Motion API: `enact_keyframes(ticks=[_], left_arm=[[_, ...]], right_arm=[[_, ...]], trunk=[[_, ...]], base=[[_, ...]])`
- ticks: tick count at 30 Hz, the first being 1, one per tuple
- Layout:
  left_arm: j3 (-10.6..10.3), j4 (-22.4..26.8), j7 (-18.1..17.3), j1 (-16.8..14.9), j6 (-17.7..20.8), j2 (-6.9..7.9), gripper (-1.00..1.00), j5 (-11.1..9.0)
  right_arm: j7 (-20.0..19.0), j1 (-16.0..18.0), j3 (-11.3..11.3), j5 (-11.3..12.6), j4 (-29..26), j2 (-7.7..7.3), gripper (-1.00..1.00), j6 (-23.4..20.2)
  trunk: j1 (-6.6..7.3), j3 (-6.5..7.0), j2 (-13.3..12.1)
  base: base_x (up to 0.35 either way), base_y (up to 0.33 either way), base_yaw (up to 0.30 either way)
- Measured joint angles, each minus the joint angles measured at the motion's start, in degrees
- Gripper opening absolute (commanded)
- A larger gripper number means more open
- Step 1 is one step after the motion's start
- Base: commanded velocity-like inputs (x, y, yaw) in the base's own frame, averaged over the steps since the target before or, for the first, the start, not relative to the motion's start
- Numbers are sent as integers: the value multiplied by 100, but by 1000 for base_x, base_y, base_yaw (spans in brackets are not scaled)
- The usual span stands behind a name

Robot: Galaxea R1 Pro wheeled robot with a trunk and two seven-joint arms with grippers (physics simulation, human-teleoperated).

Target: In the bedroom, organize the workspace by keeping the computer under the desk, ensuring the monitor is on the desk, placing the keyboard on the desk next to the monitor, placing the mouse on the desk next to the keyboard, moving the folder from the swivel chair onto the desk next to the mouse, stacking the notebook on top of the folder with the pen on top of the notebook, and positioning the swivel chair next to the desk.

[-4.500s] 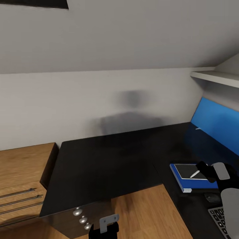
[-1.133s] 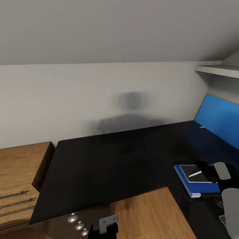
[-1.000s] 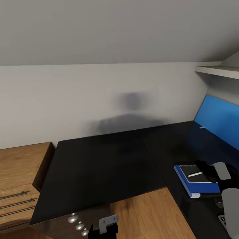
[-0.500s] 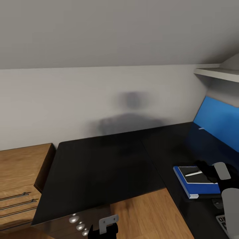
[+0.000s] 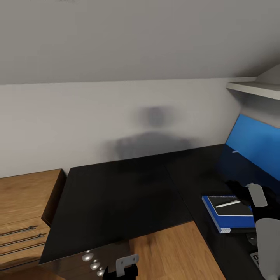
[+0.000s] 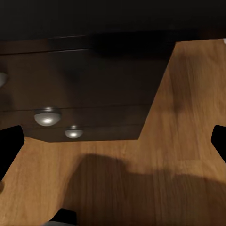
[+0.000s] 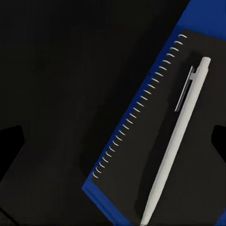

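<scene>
pen (image 7: 176, 141) lying on notebook (image 7: 141, 155) atop folder (image 5: 227, 219) near worktop (image 5: 116, 198) right edge | right gripper (image 7: 113, 136) hovering, jaws wide, empty | left gripper (image 6: 113, 141) jaws wide, empty

The light is soft and even. The wall (image 5: 77, 116) carries a blurry grey shadow. The shiny black desk (image 5: 116, 194) mirrors the blue screen. In the left wrist view a big soft shadow lies on the wood floor (image 6: 188, 117). The right wrist view is dim but sharp.
</scene>
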State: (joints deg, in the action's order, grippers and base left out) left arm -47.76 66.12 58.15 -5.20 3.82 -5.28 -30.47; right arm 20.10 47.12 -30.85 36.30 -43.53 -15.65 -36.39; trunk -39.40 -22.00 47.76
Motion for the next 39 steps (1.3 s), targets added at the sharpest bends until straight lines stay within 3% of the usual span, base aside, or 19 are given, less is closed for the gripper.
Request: enact_keyframes(ticks=[3,6,7,9,12,15,20,25,30,35,37,39], left_arm=[[4,-7,4,0,-1,7,100,3],[6,-9,8,0,0,16,100,3],[6,-10,9,0,0,19,100,3],[12,-10,10,-1,0,23,100,2],[22,-9,10,0,-3,26,100,4],[48,9,17,-1,-7,32,100,8],[57,24,22,0,-8,35,100,10],[139,26,12,-1,-5,48,100,5],[305,29,-2,-1,-5,63,100,-2],[383,38,1,-1,-8,69,100,3],[780,24,-20,-1,-5,201,100,-11],[934,20,-27,-1,0,238,100,-18]], right_arm=[[-8,-12,124,-2,-206,156,100,-18],[-4,-59,416,-26,-617,360,100,-23],[5,-187,588,-63,-948,483,100,-23],[122,-1019,1215,-548,-2529,1043,100,-16],[217,-1497,1692,-1015,-3371,1426,100,-18],[255,-1883,1973,-1228,-3853,1703,100,-28],[258,-2032,2180,-1275,-4003,1850,100,-47],[262,-2139,2333,-1277,-4044,2094,100,-48],[259,-2152,2397,-1282,-4049,2136,100,-60],[261,-2323,2720,-1284,-4050,2145,100,-63],[270,-2583,2811,-1322,-4062,2127,100,-51],[269,-2640,2814,-1328,-4079,2120,100,-49]], trunk=[[66,54,-120],[132,108,-241],[154,126,-281],[198,161,-360],[263,216,-482],[327,270,-603],[436,360,-804],[546,450,-1005],[656,540,-1206],[767,631,-1407],[810,667,-1488],[855,703,-1568]], base=[[0,0,0],[0,0,0],[0,0,0],[0,0,0],[-131,0,0],[-286,0,0],[-326,0,0],[-336,0,0],[-337,0,0],[-337,0,0],[-337,0,0],[-337,0,0]])
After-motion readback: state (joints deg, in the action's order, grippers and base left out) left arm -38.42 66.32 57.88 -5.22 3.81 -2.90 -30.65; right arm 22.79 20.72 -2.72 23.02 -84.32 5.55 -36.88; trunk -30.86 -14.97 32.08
